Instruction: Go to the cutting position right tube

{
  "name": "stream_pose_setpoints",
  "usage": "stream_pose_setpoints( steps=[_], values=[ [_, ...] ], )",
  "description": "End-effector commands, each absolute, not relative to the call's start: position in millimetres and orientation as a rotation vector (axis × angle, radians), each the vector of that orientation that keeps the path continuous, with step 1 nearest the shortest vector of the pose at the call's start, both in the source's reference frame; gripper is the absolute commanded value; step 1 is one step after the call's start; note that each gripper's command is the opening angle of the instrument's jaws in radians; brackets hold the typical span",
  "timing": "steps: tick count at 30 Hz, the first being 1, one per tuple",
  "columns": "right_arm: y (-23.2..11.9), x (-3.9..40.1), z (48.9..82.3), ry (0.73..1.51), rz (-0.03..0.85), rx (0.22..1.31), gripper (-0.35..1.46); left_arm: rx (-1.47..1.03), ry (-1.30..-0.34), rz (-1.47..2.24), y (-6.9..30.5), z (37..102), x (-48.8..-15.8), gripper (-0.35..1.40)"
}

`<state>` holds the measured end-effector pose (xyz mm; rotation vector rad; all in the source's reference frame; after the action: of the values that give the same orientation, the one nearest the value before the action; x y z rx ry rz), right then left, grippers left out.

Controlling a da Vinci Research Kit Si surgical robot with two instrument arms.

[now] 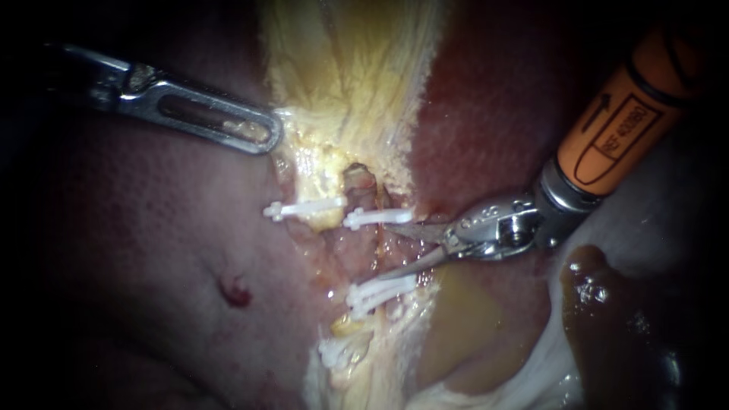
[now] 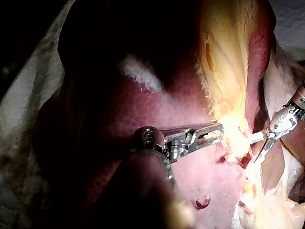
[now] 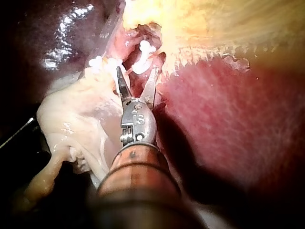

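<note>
A pale, stained cloth [image 2: 19,124] carries the liver [image 2: 181,109], which lies directly on it. The cloth shows just past the liver's dark edge.

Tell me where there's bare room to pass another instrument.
Free: the bare liver below the left instrument, left of the clips. Crowded: the middle, where the clips and the right instrument's open jaws crowd the tube.
</note>
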<state>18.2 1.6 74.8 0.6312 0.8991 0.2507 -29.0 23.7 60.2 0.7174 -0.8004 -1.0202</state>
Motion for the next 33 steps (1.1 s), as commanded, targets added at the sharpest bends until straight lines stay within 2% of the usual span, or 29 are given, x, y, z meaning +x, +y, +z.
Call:
stream_pose_setpoints(
  steps=[1, 13, 21, 29, 33],
  values=[
    [1.5, 18.5, 74.8, 0.905, 0.248, 0.637, 1.44, 0.717, -0.800, -1.020, 23.7, 60.2, -29.0, -0.35],
    [0.8, 22.0, 75.6, 0.945, 0.237, 0.693, 1.44, 0.717, -0.800, -1.020, 23.7, 60.2, -29.0, -0.35],
    [0.7, 22.6, 75.7, 0.987, 0.241, 0.736, 1.44, 0.717, -0.800, -1.020, 23.7, 60.2, -29.0, -0.35],
    [0.2, 22.3, 74.3, 1.073, 0.186, 0.788, 1.44, 0.717, -0.800, -1.020, 23.8, 60.4, -28.9, -0.35],
    [-0.2, 22.7, 73.6, 1.091, 0.159, 0.808, 1.44, 0.718, -0.801, -1.020, 23.9, 60.6, -28.8, -0.35]
  ],
)
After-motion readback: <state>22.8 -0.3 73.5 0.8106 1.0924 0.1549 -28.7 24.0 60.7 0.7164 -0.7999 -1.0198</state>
